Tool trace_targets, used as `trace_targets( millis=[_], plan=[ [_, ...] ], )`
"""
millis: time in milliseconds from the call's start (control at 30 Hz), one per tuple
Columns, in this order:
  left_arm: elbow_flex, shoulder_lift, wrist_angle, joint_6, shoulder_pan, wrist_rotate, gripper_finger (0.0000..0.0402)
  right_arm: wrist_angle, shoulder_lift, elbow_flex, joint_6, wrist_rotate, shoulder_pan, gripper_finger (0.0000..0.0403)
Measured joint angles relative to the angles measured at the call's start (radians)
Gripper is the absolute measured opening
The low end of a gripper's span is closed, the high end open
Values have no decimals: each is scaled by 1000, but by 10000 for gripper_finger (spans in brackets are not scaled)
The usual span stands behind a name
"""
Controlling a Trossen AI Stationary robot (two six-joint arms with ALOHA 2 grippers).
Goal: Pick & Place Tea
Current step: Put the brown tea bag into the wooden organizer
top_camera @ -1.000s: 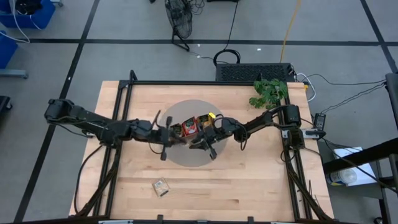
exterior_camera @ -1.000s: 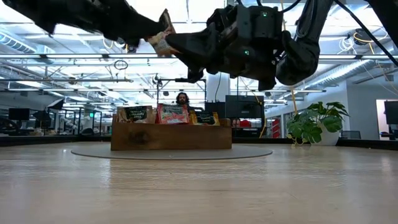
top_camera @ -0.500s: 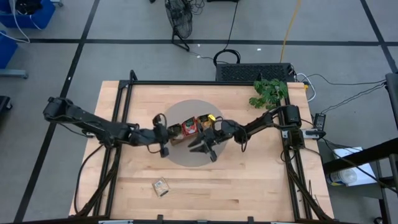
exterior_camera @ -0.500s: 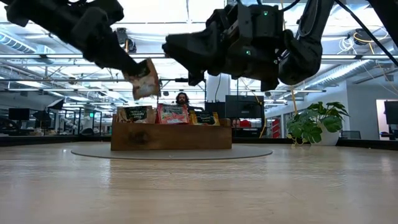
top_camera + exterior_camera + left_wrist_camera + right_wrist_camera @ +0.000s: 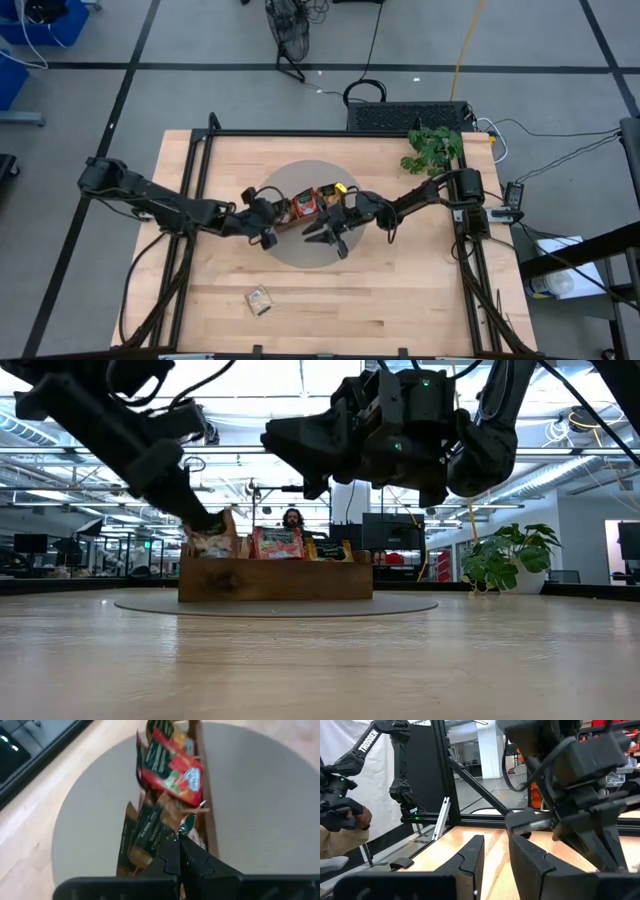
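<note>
left gripper (image 5: 208, 520): we see it down at the left end of the wooden tray (image 5: 275, 580), fingers pinched tight on a pale tea sachet (image 5: 212, 538) that dips into the end compartment.
right gripper (image 5: 495, 855): held above the round grey mat (image 5: 300, 250) just beside the tray; its own camera shows the fingers slightly parted with nothing between them.
high view: we find a stray sachet (image 5: 259, 299) lying alone near the front edge of the table (image 5: 400, 300), seen in no other view.
left wrist view: red sachets (image 5: 172, 770) and dark ones stand on edge in the tray.
low view: a potted plant (image 5: 505, 560) at the right.
</note>
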Motion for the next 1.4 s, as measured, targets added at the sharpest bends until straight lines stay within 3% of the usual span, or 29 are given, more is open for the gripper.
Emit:
trace_targets(
  millis=[367,633,800,1400],
  plan=[
    [0,8,-21,-6,27,8,2,0,0,1,0,0,0,75],
    [1,111,16,-6,50,4,4,0,0,1,0,0,0,75],
    [1,113,24,4,56,23,7,0,0,1,0,0,2,75],
    [0,-96,-25,30,52,32,139,0,-1,1,0,1,6,75]
  ],
)
